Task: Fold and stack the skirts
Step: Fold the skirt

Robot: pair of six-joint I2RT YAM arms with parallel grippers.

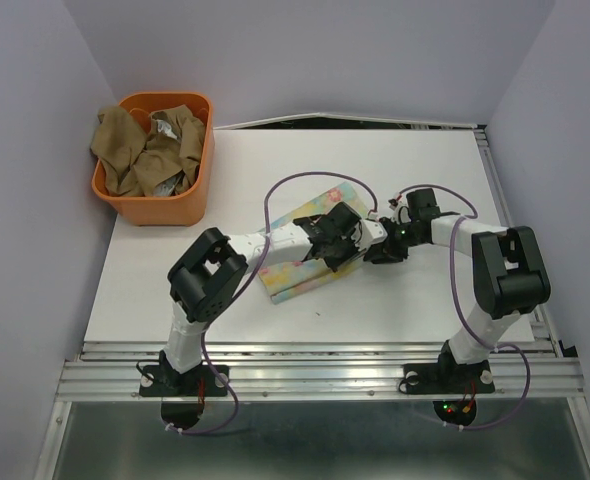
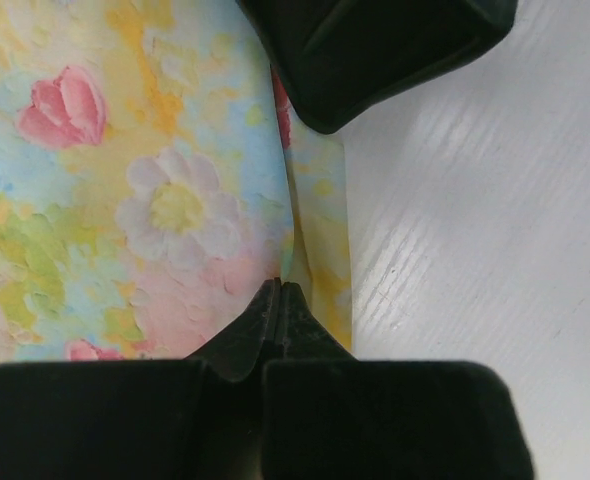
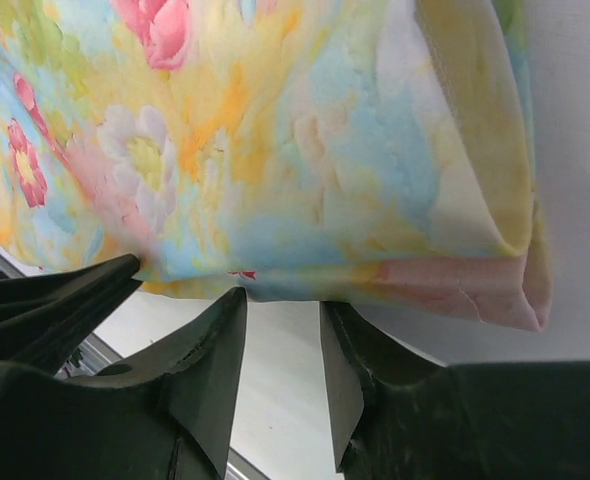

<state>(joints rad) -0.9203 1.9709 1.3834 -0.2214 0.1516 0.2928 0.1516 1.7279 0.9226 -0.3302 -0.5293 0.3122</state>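
Observation:
The pastel floral skirt (image 1: 300, 262) lies folded in the middle of the table. My left gripper (image 1: 337, 238) is down at the skirt's right edge. In the left wrist view its jaws (image 2: 280, 290) are pressed together on the skirt's (image 2: 175, 200) edge, where the top layer meets the lower one. My right gripper (image 1: 377, 238) comes in from the right. In the right wrist view it (image 3: 283, 305) is open, its tips at the skirt's (image 3: 305, 140) folded edge and only table between them. A tan-brown skirt (image 1: 135, 150) lies crumpled in the orange basket (image 1: 160, 208).
The basket stands at the table's back left corner, close to the left wall. Both arms' purple cables (image 1: 275, 195) loop over the middle of the table. A metal rail (image 1: 315, 365) runs along the near edge. The two grippers sit close together over the skirt.

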